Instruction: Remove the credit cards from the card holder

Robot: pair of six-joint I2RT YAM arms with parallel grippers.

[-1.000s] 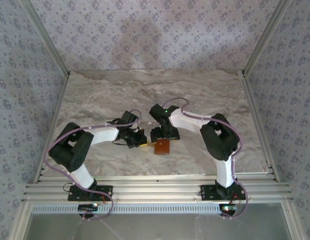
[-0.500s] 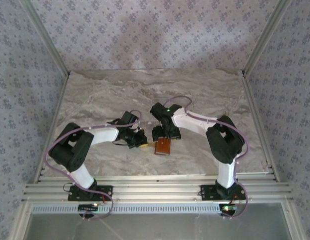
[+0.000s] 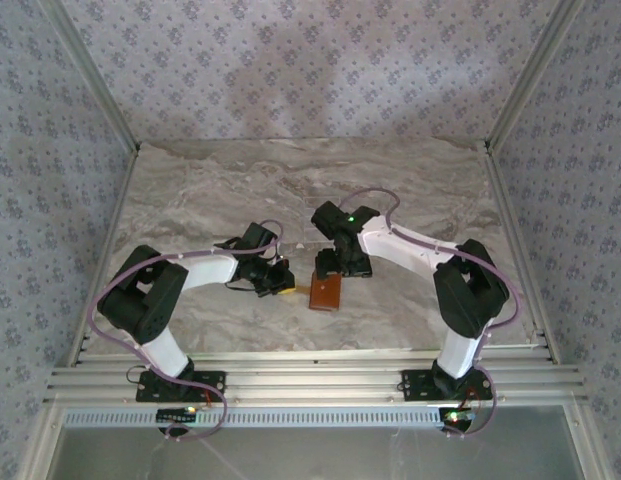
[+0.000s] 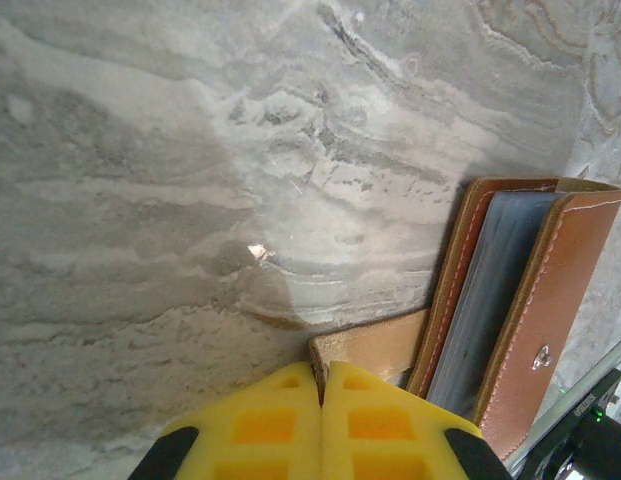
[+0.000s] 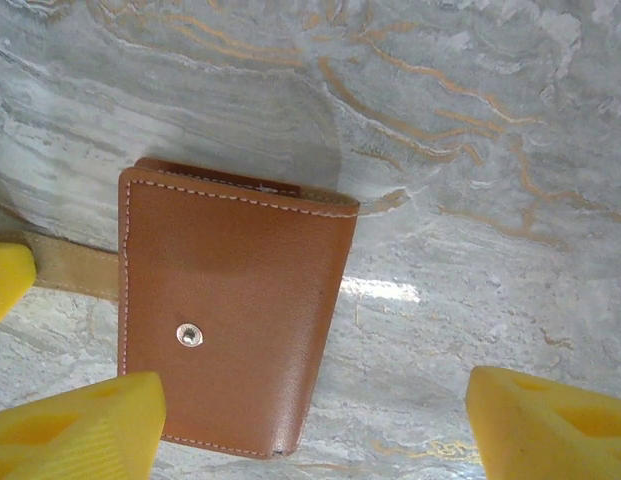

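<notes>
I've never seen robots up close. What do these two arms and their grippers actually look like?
Both the left arm and the right arm have white links between chunky black joints, with a lilac cable looping along each. A green light glows on the right one. The left gripper and right gripper end in bright yellow pads with square hollows.

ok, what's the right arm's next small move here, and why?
Probably lower the right gripper, open above the card holder, onto an edge of the top panel to lift it. The holder lies folded, snap side up, and the left gripper is shut on its strap, anchoring it.
</notes>
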